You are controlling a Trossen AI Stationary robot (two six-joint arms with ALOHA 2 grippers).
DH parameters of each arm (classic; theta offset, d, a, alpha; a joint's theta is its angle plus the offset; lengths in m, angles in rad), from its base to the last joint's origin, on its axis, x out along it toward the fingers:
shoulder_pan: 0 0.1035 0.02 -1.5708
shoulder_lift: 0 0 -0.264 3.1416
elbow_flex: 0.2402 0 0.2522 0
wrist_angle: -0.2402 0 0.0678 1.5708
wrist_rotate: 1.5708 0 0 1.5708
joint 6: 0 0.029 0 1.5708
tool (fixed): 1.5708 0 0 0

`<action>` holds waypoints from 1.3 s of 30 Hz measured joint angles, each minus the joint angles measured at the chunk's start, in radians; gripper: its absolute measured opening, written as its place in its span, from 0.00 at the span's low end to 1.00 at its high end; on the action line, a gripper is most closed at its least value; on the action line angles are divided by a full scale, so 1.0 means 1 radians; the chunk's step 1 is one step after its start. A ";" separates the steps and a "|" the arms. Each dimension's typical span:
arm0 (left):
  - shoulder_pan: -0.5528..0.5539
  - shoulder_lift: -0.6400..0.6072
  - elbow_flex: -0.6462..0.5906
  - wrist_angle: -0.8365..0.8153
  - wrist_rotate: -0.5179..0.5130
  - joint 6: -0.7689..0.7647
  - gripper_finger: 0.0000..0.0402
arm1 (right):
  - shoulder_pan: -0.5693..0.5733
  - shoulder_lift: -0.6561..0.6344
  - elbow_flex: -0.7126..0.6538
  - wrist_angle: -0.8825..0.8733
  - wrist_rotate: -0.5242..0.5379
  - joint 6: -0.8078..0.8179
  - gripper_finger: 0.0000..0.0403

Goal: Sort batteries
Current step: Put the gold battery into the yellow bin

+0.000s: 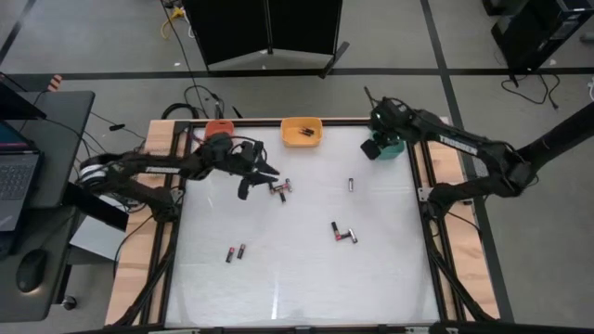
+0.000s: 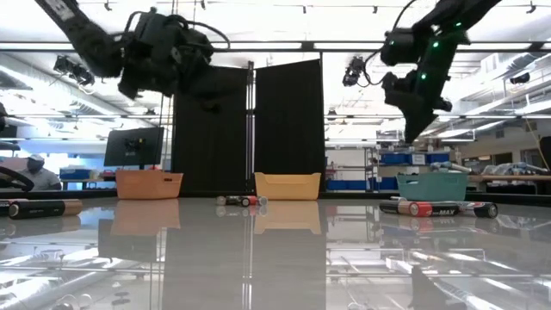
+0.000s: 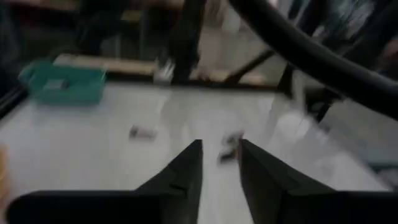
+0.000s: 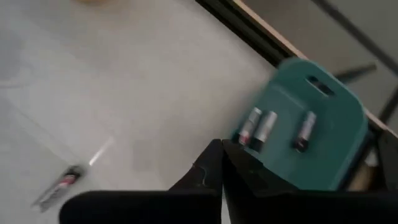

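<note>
Near half of table: one battery pair and a group of three, unsorted. Mid: cluster beside left gripper, fingers slightly apart, empty; one single. Far edge: yellow bin and teal bin hold some; right gripper together, empty, at teal bin. Roughly half remains.

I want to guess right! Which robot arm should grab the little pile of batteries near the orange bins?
Probably the left. The left gripper hangs just beside the battery cluster, fingers a little apart. The right gripper is over by the teal bin, fingers together, farther away.
</note>
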 joint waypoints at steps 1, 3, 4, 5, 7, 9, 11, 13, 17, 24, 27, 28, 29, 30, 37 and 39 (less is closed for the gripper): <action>-0.002 -0.027 0.018 -0.112 -0.027 0.036 0.21 | 0.021 -0.020 -0.022 0.022 -0.007 0.007 0.04; -0.013 -0.065 0.062 -0.322 -0.095 0.113 0.14 | 0.059 -0.055 -0.071 0.077 -0.038 0.027 0.06; -0.023 -0.077 0.088 -0.418 -0.139 0.152 0.11 | 0.080 -0.072 -0.096 0.104 -0.042 0.037 0.07; -0.033 -0.088 0.112 -0.516 -0.184 0.194 0.07 | 0.103 -0.087 -0.122 0.137 -0.044 0.048 0.07; -0.057 -0.100 0.170 -0.704 -0.272 0.270 0.02 | 0.144 -0.109 -0.168 0.211 -0.045 0.053 0.05; -0.078 -0.093 0.235 -0.871 -0.354 0.327 0.02 | 0.184 -0.128 -0.212 0.272 -0.045 0.055 0.03; -0.093 -0.069 0.300 -1.031 -0.414 0.352 0.02 | 0.216 -0.140 -0.238 0.319 -0.045 0.055 0.02; -0.102 -0.033 0.360 -1.132 -0.470 0.362 0.02 | 0.242 -0.146 -0.253 0.344 -0.046 0.063 0.02; -0.102 0.053 0.472 -1.270 -0.498 0.461 0.01 | 0.278 -0.146 -0.258 0.362 -0.046 0.072 0.06; -0.105 0.236 0.592 -1.390 -0.548 0.686 0.06 | 0.307 -0.146 -0.258 0.390 -0.045 0.049 0.03; -0.113 0.293 0.612 -1.390 -0.553 0.736 0.12 | 0.308 -0.146 -0.258 0.390 -0.045 0.047 0.03; -0.115 0.305 0.618 -1.388 -0.553 0.738 0.15 | 0.308 -0.146 -0.258 0.390 -0.045 0.047 0.03; -0.118 0.316 0.623 -1.386 -0.553 0.739 0.17 | 0.308 -0.146 -0.258 0.390 -0.044 0.046 0.04; -0.120 0.326 0.625 -1.381 -0.553 0.744 0.20 | 0.308 -0.146 -0.258 0.390 -0.044 0.044 0.05; -0.127 0.385 0.625 -1.304 -0.592 0.857 0.37 | 0.309 -0.146 -0.258 0.390 -0.045 0.020 0.05; -0.127 0.412 0.625 -1.295 -0.600 0.889 0.39 | 0.309 -0.146 -0.258 0.390 -0.045 0.013 0.04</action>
